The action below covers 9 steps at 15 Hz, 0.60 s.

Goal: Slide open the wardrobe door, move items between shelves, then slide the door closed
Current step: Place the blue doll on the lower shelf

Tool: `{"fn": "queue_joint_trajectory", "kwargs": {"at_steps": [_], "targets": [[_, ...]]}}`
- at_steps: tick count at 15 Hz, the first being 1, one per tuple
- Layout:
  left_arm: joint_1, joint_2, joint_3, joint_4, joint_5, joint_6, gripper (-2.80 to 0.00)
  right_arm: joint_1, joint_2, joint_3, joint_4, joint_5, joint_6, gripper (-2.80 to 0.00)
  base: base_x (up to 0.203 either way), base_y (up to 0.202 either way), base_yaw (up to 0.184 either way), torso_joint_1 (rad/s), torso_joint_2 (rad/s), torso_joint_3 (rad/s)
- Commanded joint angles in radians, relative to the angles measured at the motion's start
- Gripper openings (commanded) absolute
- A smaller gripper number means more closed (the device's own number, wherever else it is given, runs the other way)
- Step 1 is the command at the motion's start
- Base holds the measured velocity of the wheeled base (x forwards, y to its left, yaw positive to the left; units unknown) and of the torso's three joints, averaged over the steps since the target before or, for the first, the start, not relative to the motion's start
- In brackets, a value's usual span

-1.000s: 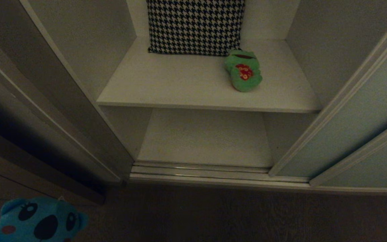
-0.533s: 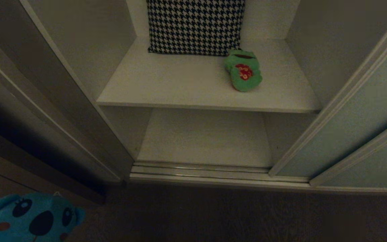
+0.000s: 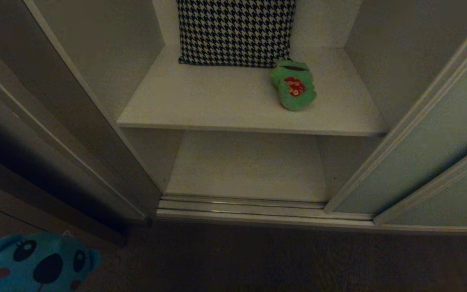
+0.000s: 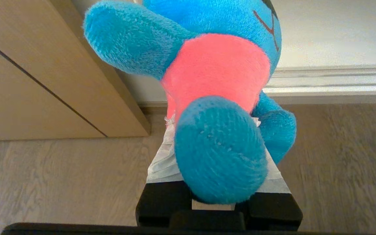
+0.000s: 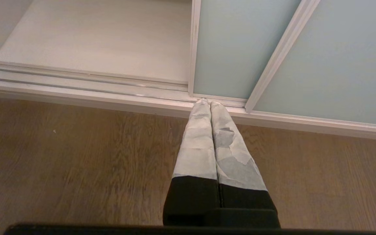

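Two toys show: nearest, the blue bear (image 4: pixel 220 65) sits clamped in the left gripper's (image 4: pixel 214 163) jaws above the floor (image 5: pixel 77 163). The right gripper (image 5: pixel 210 105) hangs pressed together. Beyond the open sliding door (image 3: pixel 424 150), the green frog (image 3: pixel 293 85) lies on the upper shelf (image 3: pixel 201 101) beside a houndstooth pillow (image 3: pixel 235 30).

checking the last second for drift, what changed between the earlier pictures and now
The blue bear, clamped in the left gripper, slid slightly left and up in the head view. The green frog, houndstooth pillow and sliding door stayed put.
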Motion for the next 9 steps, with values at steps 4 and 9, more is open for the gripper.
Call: {"fn": "queue_joint_trajectory", "kwargs": {"at_steps": [4,9], "targets": [[0.000,0.005,0.000,-0.001,-0.001,-0.003,-2.80,0.000,0.001,0.000,0.000,0.001,0.001,-2.80,0.000,0.000,0.000,0.000,0.00,0.000],[0.000,0.005,0.000,-0.004,0.000,-0.006,-2.80,0.000,0.001,0.000,0.000,0.000,0.000,-2.80,0.000,0.000,0.000,0.001,0.00,-0.054]]}}
